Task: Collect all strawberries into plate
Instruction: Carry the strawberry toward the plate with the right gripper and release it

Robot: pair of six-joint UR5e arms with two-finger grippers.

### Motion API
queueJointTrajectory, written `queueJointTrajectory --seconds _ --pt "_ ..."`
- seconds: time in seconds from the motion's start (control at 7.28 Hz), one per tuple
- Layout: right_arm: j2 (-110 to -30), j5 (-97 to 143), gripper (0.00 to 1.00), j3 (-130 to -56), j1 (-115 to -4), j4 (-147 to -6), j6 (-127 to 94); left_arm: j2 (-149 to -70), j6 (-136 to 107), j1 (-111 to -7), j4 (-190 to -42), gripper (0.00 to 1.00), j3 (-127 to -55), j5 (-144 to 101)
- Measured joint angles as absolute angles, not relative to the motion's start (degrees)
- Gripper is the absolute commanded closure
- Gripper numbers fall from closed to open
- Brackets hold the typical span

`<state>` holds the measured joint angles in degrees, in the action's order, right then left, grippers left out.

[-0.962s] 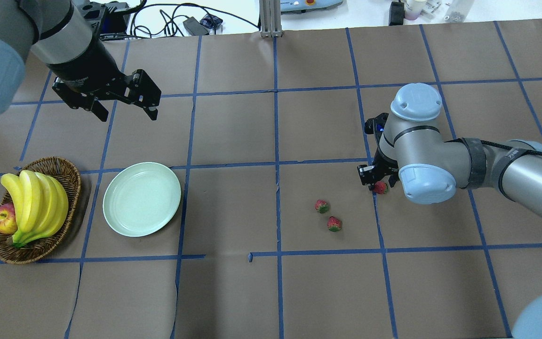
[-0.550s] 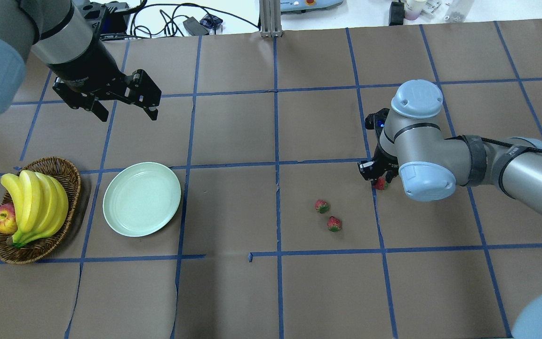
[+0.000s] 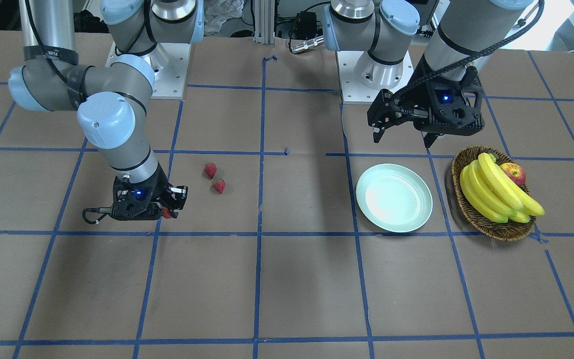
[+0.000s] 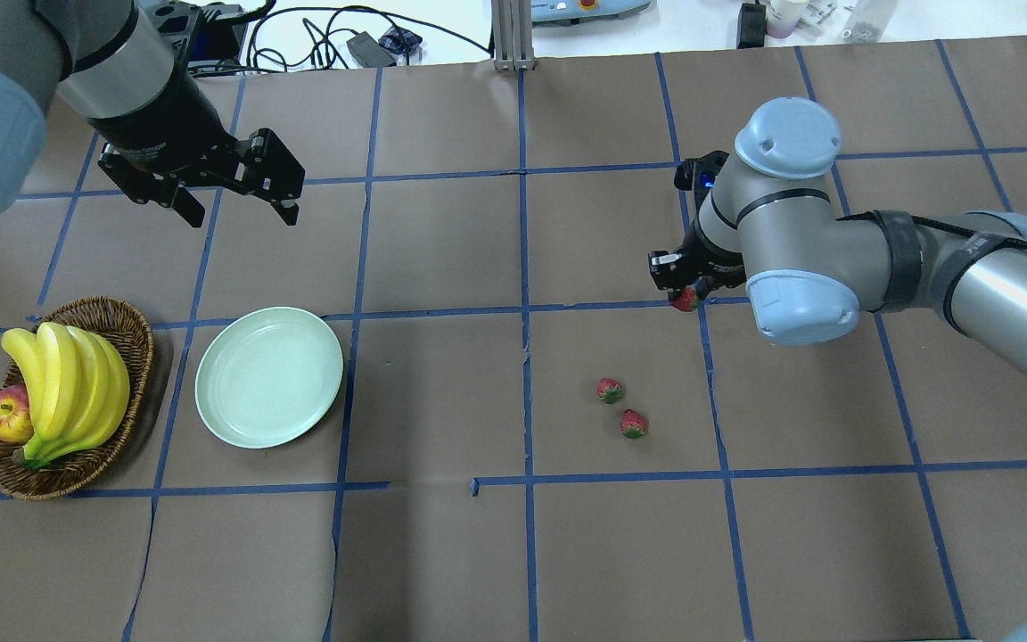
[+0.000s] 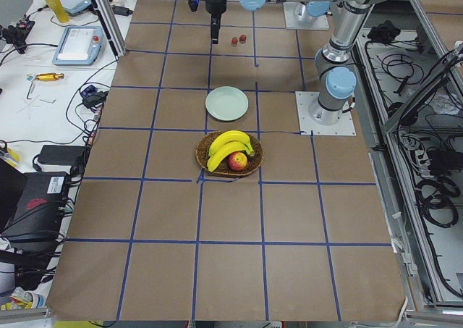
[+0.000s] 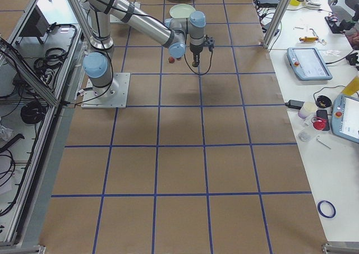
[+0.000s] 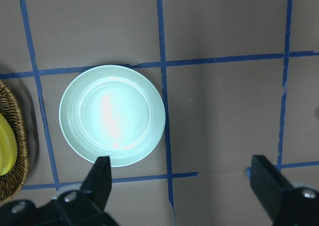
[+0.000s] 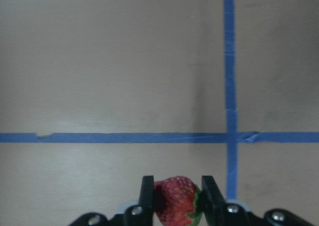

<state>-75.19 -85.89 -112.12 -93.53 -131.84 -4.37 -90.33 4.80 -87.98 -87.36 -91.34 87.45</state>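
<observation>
Open table (image 4: 442, 267) runs from the right gripper (image 4: 681, 294), closed on the held strawberry (image 8: 175, 198), leftward to the plate (image 4: 268, 376). Beside that lane, on its near side, a loose strawberry (image 4: 610, 390) and a second strawberry (image 4: 633, 423) lie close together. At the plate, the basket (image 4: 135, 330) sits just beside its left rim with bananas (image 4: 68, 383) heaped above the wicker. The left gripper (image 4: 242, 214) hangs raised on the far side, fingers spread wide; right and near rims are open.
</observation>
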Motion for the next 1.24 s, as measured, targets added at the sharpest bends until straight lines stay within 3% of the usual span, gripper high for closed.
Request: queueJointTrajectory --seconds 0.55,0.69,0.82,1.24 --pt "-70.5 -91.0 0.97 -107.0 -114.5 -132.1 -30.8 -90.3 4.9 -88.0 -87.4 0.00 -91.0 87.5" --pt "-68.1 -90.9 0.80 -106.3 -117.7 -134.0 -36.0 -90.3 4.9 -88.0 -87.4 0.00 -91.0 87.5" --pt "-66.4 -90.6 0.01 -106.3 -119.4 -135.2 -39.2 -90.3 4.9 -88.0 -87.4 0.00 -91.1 87.5" --pt "-65.7 -91.4 0.00 -106.4 -120.3 -135.0 -39.4 -90.2 4.9 -88.0 -87.4 0.00 -91.1 87.5"
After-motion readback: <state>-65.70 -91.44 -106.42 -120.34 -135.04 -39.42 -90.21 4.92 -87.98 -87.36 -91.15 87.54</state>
